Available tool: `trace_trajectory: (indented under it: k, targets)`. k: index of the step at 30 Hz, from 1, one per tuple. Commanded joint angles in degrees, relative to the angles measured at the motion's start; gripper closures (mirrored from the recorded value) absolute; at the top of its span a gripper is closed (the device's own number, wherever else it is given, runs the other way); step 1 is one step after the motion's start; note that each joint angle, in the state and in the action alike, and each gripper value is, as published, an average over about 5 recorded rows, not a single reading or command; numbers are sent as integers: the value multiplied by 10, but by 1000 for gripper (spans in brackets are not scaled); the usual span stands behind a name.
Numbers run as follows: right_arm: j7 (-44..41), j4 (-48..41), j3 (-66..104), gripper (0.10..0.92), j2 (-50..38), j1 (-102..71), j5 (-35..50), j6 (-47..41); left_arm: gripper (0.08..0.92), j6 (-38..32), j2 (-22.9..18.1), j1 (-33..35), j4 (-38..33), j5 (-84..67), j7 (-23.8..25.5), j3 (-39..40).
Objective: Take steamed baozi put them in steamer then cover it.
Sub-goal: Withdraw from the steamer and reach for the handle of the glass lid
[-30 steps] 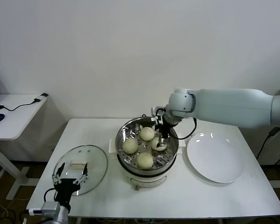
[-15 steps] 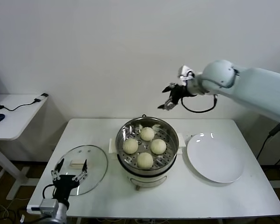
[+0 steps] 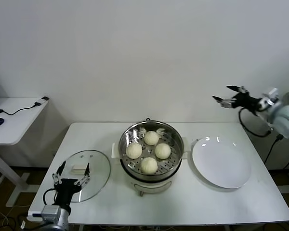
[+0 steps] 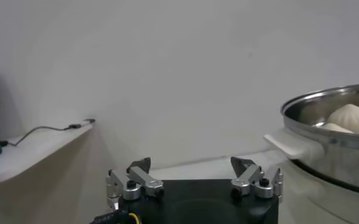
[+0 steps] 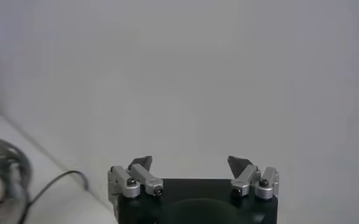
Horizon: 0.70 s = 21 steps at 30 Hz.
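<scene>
The steel steamer (image 3: pixel 151 133) stands on its white pot base at the table's middle. Several cream baozi (image 3: pixel 149 164) lie on its perforated floor; one shows over the steamer rim in the left wrist view (image 4: pixel 351 115). The glass cover (image 3: pixel 85 166) with its white handle lies flat on the table at the near left. My left gripper (image 3: pixel 71 173) is open and empty, low at the near left edge over the cover; it shows open in its wrist view (image 4: pixel 193 165). My right gripper (image 3: pixel 222 93) is open and empty, raised high at the far right, away from the steamer, open in its wrist view (image 5: pixel 190 162).
A flat white plate (image 3: pixel 221 162) lies right of the steamer. A white side desk (image 3: pixel 12 118) with a cable and a mouse stands at the far left. A black cable hangs at the far right. A white wall is behind the table.
My right gripper left a baozi in the steamer, rose, and swung far right, away from the steamer. The left gripper stayed by the cover.
</scene>
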Motion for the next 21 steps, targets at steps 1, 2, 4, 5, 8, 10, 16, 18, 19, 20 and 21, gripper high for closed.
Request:
trace_trajectory:
  k: [1, 2, 4, 5, 8, 10, 16, 18, 19, 20, 21]
  targets:
    - [73, -4, 95, 203, -118, -160, 40, 199, 177, -30, 4, -4, 13, 27, -1, 0]
    - [83, -7, 95, 203, -116, -164, 41, 200, 177, -34, 5, -5, 15, 29, -1, 0]
    - [107, -13, 95, 203, -108, -174, 41, 194, 177, -39, 5, -7, 20, 32, -2, 0]
    - [119, -16, 96, 203, -101, -178, 38, 190, 177, -40, 5, -9, 23, 33, -2, 1]
    - [139, -25, 106, 203, -69, -193, 16, 177, 177, -43, 4, -15, 31, 38, -2, 3]
    - [146, -29, 116, 203, -42, -204, -1, 177, 177, -44, 1, -20, 37, 40, -2, 5]
    - [152, -62, 226, 203, 62, -315, -91, 189, 177, -53, -3, -37, 53, 45, -1, 8]
    - [133, -58, 342, 203, 104, -401, -137, 173, 177, -53, -5, -40, 54, 46, -1, 6]
    - [122, -51, 398, 203, 122, -446, -153, 165, 177, -52, -7, -41, 54, 46, -1, 6]
    - [114, -42, 449, 203, 135, -486, -164, 158, 177, -52, -8, -41, 55, 46, -1, 5]
    - [108, -31, 489, 203, 142, -520, -171, 155, 177, -52, -9, -41, 55, 46, -1, 4]
